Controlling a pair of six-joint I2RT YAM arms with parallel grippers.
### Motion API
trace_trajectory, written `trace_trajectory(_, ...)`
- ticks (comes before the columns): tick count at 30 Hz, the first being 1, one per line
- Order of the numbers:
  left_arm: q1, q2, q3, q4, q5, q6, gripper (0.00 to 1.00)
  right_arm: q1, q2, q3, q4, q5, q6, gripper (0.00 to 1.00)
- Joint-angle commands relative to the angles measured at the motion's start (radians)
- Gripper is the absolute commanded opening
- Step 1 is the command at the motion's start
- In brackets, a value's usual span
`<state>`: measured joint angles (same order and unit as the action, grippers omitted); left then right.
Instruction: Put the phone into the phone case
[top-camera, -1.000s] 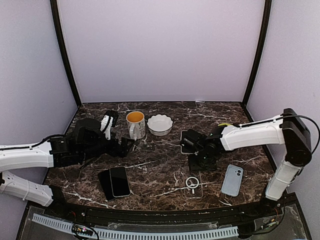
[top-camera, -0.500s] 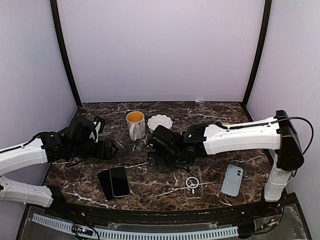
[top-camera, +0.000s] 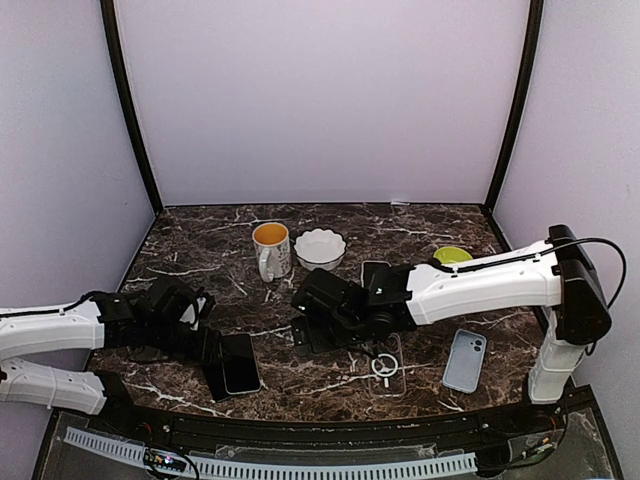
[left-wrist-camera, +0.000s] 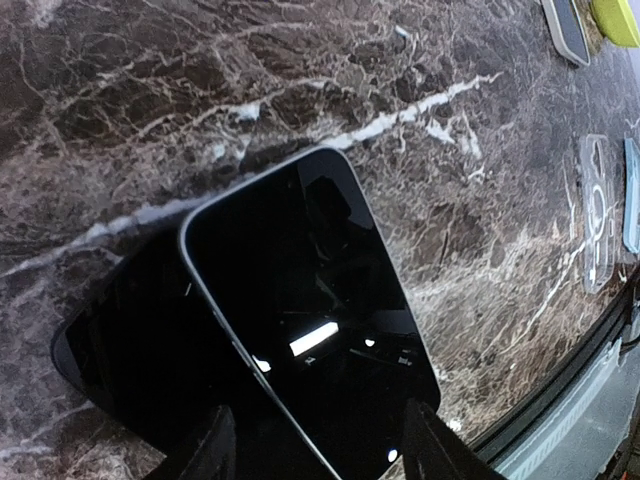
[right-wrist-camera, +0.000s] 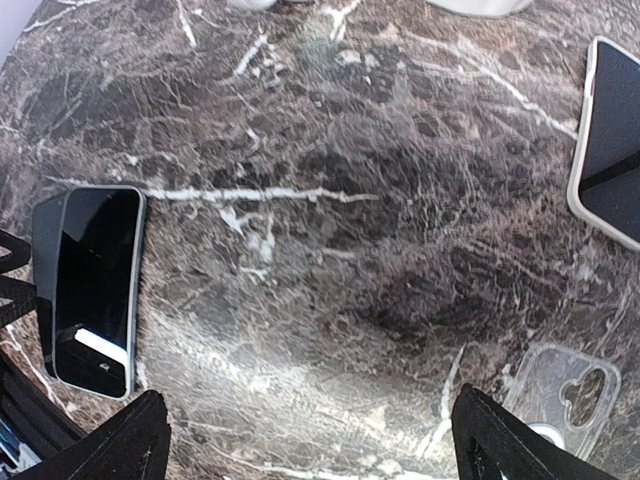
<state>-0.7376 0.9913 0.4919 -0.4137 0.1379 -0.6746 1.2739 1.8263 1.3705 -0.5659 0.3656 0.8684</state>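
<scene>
A black phone (top-camera: 240, 362) lies screen up at the front left, overlapping a flat black case-like slab (top-camera: 209, 371). In the left wrist view the phone (left-wrist-camera: 310, 320) lies across the black slab (left-wrist-camera: 130, 350). My left gripper (top-camera: 213, 351) is open, low over the phone's near end, its fingertips (left-wrist-camera: 215, 450) on either side of it. A clear case with a white ring (top-camera: 385, 365) lies at the front middle and shows in the right wrist view (right-wrist-camera: 560, 395). My right gripper (top-camera: 306, 328) is open and empty above bare table between the phone (right-wrist-camera: 90, 285) and the clear case.
A mug (top-camera: 270, 248) and a white bowl (top-camera: 320, 248) stand at the back. A second phone in a pale case (top-camera: 374, 276) lies behind my right arm. A light blue case (top-camera: 465, 360) lies front right. A green object (top-camera: 452, 254) sits at the back right.
My left gripper has come forward from beside the mug down to the black phone. My right gripper has swung left from the right side to the table's middle.
</scene>
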Motion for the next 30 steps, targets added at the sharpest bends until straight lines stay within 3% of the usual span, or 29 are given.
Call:
trace_trajectory(1, 0.003, 0.027, -0.077, 0.107, 0.086, -0.135, 0.54, 0.018, -0.052, -0.071, 0.062, 0.011, 0.024, 0.99)
trace_trajectory(9, 0.0, 0.11, -0.081, 0.17, 0.068, -0.181, 0.37, 0.02, -0.046, -0.097, 0.061, 0.047, 0.0, 0.98)
trace_trajectory(15, -0.04, 0.224, -0.044, 0.209, 0.075, -0.172, 0.31, 0.02, -0.07, -0.118, 0.052, 0.077, -0.009, 0.99)
trace_trajectory(23, -0.153, 0.441, 0.089, 0.289, 0.074, -0.139, 0.3, 0.019, -0.09, -0.112, -0.006, 0.147, -0.014, 0.98)
trace_trajectory(30, -0.156, 0.564, 0.2, 0.32, 0.129, -0.061, 0.3, -0.005, -0.093, -0.071, -0.049, 0.165, -0.006, 0.99)
